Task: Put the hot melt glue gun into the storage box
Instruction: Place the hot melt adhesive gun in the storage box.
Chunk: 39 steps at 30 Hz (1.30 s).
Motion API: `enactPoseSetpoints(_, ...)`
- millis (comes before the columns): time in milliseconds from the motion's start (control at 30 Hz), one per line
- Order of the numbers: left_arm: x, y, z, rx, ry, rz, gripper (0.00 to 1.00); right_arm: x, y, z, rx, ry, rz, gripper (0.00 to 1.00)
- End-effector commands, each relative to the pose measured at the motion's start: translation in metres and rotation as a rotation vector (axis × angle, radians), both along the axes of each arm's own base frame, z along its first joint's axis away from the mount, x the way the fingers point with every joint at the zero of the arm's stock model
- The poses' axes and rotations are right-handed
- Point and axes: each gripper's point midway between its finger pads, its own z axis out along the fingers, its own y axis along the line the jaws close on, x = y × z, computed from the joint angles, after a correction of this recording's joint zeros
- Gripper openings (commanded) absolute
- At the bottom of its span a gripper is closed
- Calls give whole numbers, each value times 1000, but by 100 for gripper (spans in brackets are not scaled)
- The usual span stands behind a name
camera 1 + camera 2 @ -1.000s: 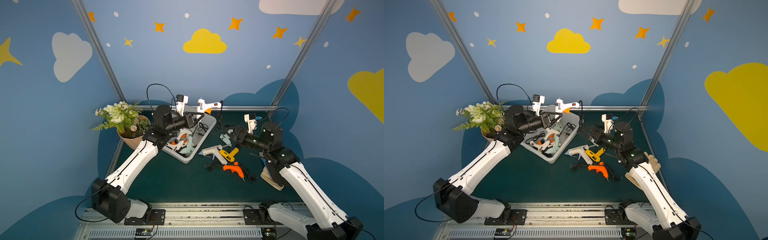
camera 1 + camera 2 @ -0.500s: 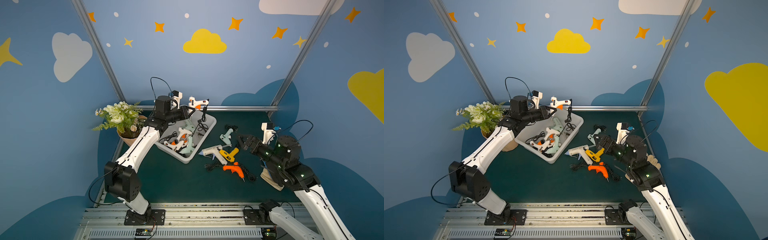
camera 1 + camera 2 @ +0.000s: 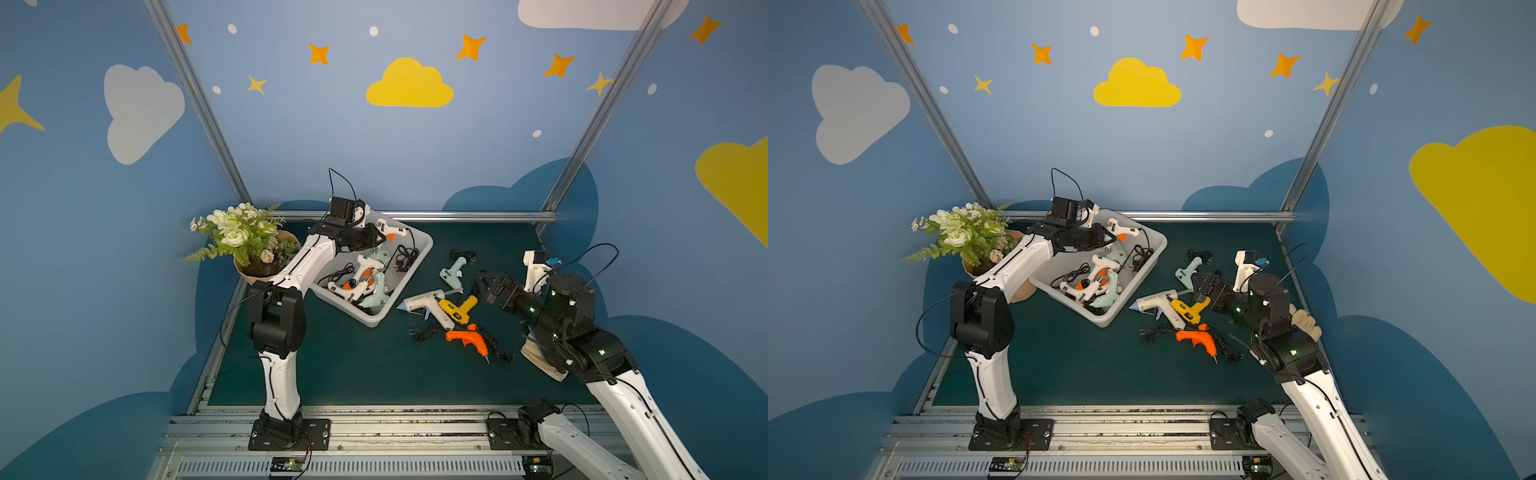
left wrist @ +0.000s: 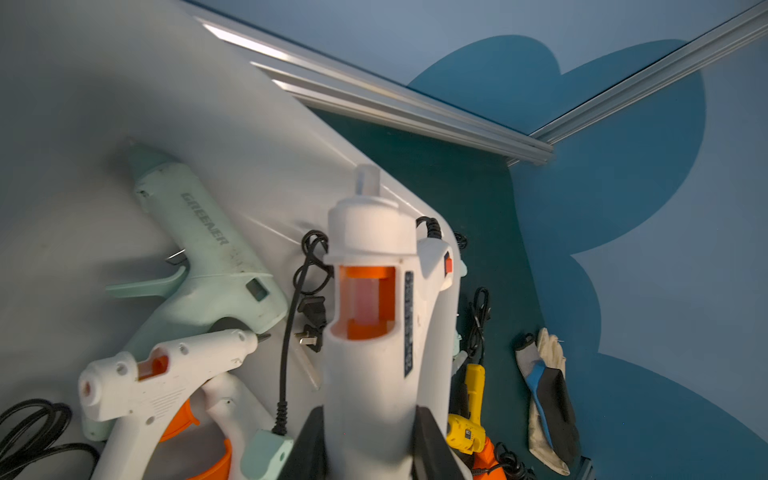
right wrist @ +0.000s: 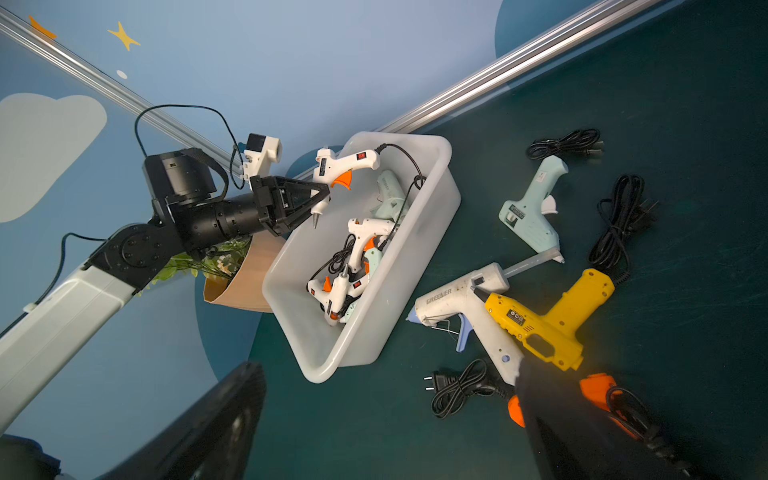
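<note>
**A:** Since a second ago we see the left arm fold in, so the white glue gun now hangs lower, over the far end of the storage box and not down among the guns already in it.

**B:** Same here. We see the left gripper pinching its barrel near the nozzle. The right gripper has backed off, jaws spread wide and holding nothing, near the yellow gun on the mat.
</note>
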Motion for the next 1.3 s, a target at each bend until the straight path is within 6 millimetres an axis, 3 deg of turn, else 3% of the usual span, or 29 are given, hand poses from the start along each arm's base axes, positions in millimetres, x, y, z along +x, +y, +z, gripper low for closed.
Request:
enactPoseSetpoints(0,0,13,-25,88,70,-10,3,1,-2,-7,-22,11,-10,98)
enactPoseSetpoints(200,9,23,-59,154,141,5,3,1,-4,-10,-30,19,-18,98)
enactPoseSetpoints(367,17,25,-75,185,164,15,5,1,-5,-20,-38,44,-29,98)
enactPoseSetpoints(600,25,32,-88,238,182,33,21,0,-11,-42,-87,106,-57,98)
enactPoseSetpoints(833,24,43,-83,290,172,62,37,-2,-17,-82,-169,247,-80,97)
enactPoseSetpoints(1067,18,56,-62,336,135,104,57,-4,-1,-119,-187,385,2,91)
enactPoseSetpoints(1267,5,58,-35,312,101,123,79,-1,-4,-147,-205,508,-26,81)
